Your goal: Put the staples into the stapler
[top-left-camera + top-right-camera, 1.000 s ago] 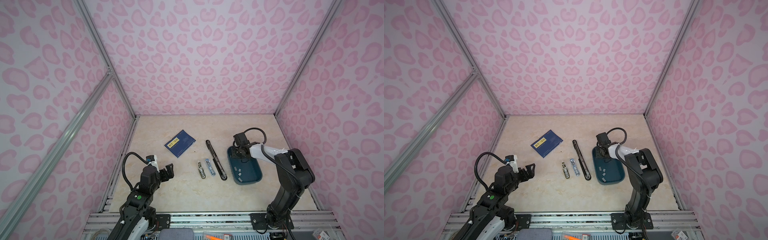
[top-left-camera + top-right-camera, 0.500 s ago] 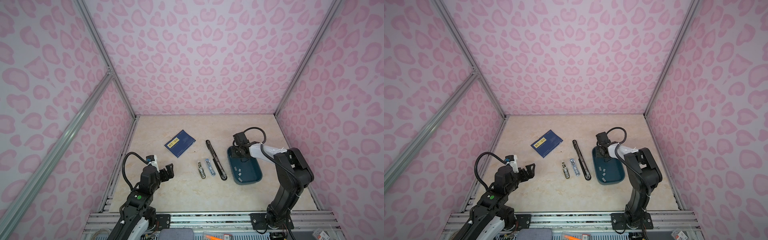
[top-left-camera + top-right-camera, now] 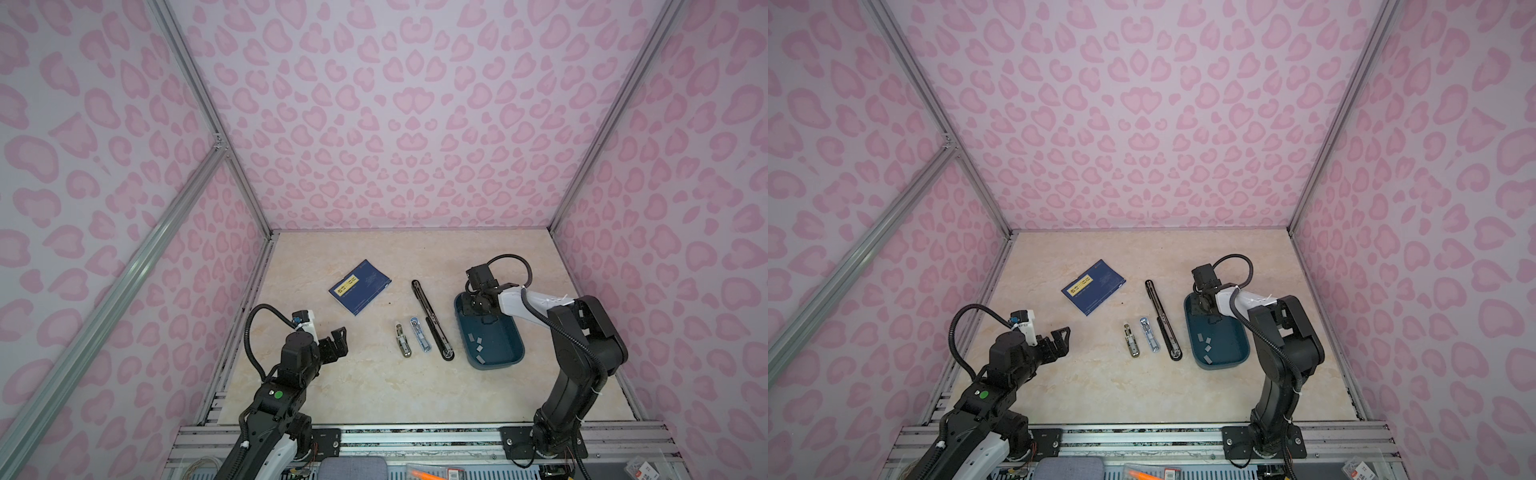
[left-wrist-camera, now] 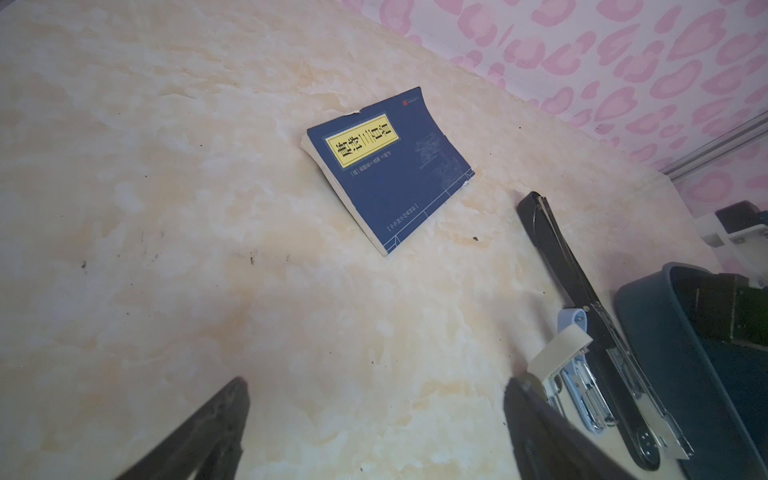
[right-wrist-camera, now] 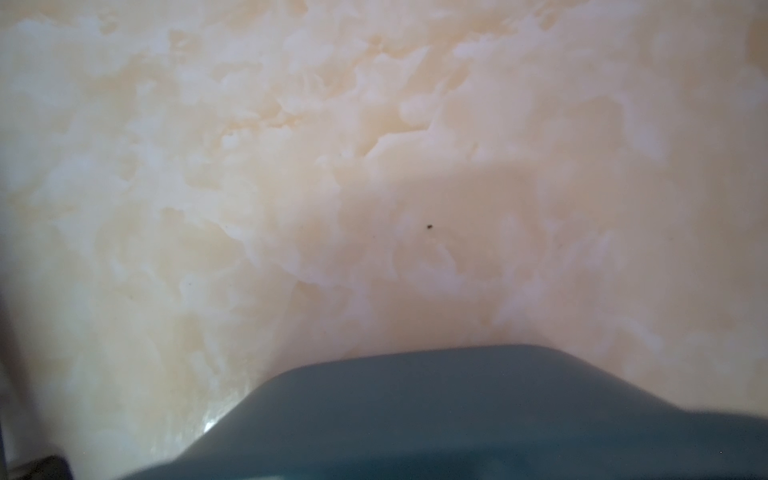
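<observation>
Hanging over tray (image 3: 505,345), right gripper (image 3: 478,307) hides its jaws.

We get soft, even light in both top views, with wide-angle stretch toward the edges. The right wrist view blurs the teal tray (image 5: 457,415) and tabletop (image 5: 291,166).

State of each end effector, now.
Left end effector: open, holding nothing.
Right end effector: down at the blue tray; open or closed cannot be told.
</observation>
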You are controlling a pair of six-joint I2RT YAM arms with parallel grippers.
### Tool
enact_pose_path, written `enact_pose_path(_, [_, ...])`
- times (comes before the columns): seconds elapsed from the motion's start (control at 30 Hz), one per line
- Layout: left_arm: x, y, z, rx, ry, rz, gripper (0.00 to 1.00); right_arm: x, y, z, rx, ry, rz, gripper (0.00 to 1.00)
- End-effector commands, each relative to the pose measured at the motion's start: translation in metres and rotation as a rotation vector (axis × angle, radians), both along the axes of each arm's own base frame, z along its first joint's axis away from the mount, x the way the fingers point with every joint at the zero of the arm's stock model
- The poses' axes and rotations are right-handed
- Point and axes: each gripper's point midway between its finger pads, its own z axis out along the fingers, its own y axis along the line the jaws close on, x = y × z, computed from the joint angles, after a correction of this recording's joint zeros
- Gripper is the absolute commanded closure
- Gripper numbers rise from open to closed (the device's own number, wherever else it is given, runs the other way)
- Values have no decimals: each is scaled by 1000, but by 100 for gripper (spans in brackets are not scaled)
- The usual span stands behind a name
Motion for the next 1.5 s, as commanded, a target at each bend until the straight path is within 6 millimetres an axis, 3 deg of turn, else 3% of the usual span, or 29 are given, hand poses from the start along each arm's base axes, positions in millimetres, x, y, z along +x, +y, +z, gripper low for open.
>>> enact_pose_path(0.0, [5, -1, 14, -5, -46, 1, 3, -18, -6, -11, -24, 72, -7, 86])
enact_pose_path(0.43, [6, 3, 11, 2, -27, 25, 3, -20, -7, 15, -17, 17, -8, 87])
enact_pose_path(0.67, [5, 3, 11, -1, -33, 23, 3, -25, -9, 18, -23, 9, -10, 86])
enact_pose_path(0.9, [5, 5, 11, 2, -31, 38, 3, -24, -1, 42, -21, -46, 2, 86])
enact_pose_path(1.07, [4, 8, 10, 4, -28, 57, 3, -30, 15, 68, -44, -97, 26, 86])
enact_pose_path(1.27, [5, 14, 7, 12, -8, 91, 3, -45, 51, 99, -44, -185, 71, 86])
enact_pose_path(1.4, [4, 16, 3, 15, 14, 107, 3, -56, 78, 109, -40, -238, 107, 86])
enact_pose_path(1.47, [3, 16, 3, 11, 17, 108, 3, -58, 80, 108, -75, -240, 98, 85])
